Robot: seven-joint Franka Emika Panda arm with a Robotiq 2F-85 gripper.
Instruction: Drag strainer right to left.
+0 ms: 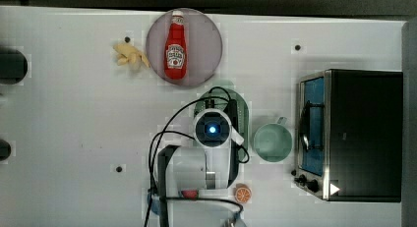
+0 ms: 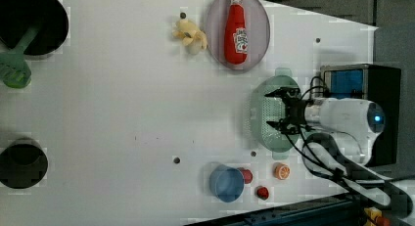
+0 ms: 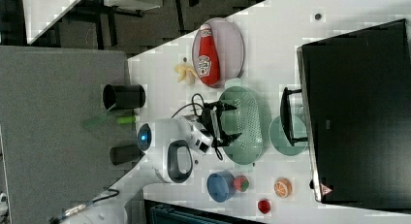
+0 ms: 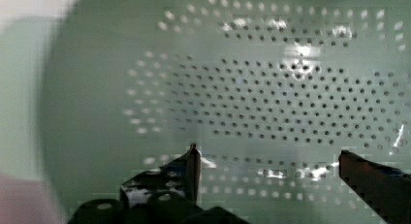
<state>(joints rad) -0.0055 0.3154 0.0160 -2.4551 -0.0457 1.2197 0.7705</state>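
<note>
None of the drag looks done — hand [image 2: 277,108], jaws spread wide and gripping nothing, hangs over the strainer [image 2: 262,123] at the left view's centre-right, beside the ketchup plate [image 2: 214,35].

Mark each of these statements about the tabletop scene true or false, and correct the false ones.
1. The claw is open above the inside of the strainer. True.
2. The ketchup bottle stands upright on the table. False: it lies flat on a round plate.
3. The mint-green cup sits between the strainer and the toaster oven in the top view. True.
4. The blue bowl is stacked inside the strainer. False: it rests on the table, apart from the strainer.
5. The orange slice lies on the plate with the bottle. False: it lies on the table near the strainer's end.
</note>
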